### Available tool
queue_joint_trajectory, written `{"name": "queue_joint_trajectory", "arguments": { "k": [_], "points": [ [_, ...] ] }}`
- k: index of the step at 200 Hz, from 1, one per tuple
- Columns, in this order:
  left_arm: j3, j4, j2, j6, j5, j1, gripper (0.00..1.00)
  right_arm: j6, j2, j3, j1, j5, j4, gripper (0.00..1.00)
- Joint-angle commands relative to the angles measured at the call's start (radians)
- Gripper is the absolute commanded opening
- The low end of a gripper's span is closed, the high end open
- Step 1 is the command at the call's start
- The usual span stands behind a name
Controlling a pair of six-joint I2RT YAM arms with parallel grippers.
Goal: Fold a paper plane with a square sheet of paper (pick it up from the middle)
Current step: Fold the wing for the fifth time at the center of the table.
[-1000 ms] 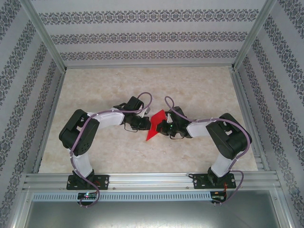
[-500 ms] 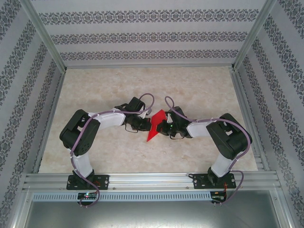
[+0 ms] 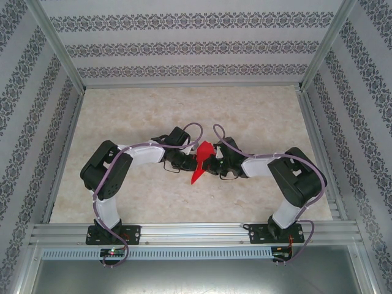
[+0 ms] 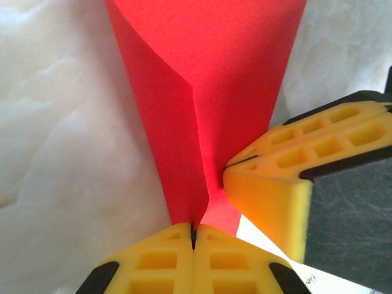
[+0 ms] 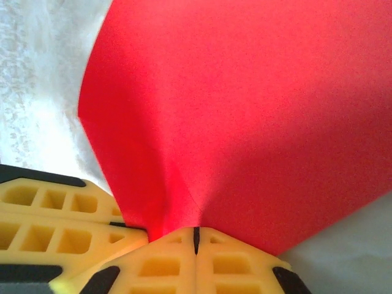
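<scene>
We note the paper [image 3: 197, 173] gripped by both clenched hands: left hand [image 4: 193, 231] at its 9 o'clock, right hand [image 5: 196, 234] at 3; long axis runs 1-to-7.

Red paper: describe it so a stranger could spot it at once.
Start at the pale marbled table, then look mid-table where the left gripper and right gripper meet. Both are shut on the creased sheet of thin red paper, the sole bright colour there.

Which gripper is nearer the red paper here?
Neither; both hold it. The left gripper is shut on the red paper from the left, the right gripper from the right, close together.
</scene>
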Motion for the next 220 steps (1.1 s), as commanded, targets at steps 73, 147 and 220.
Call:
{"name": "queue_joint_trajectory", "arguments": {
  "k": [73,147,220],
  "points": [
    [0.015,-0.017,0.023,0.029,0.009,-0.013,0.03,-0.002,-0.019,0.005,0.007,0.047,-0.076,0.09],
    [0.014,0.019,-0.003,0.017,0.06,-0.013,0.03,-0.013,0.022,0.01,-0.004,0.042,-0.082,0.07],
    [0.038,0.007,0.016,0.043,0.086,-0.028,0.03,-0.013,0.028,0.004,-0.004,0.034,-0.071,0.06]
  ]
}}
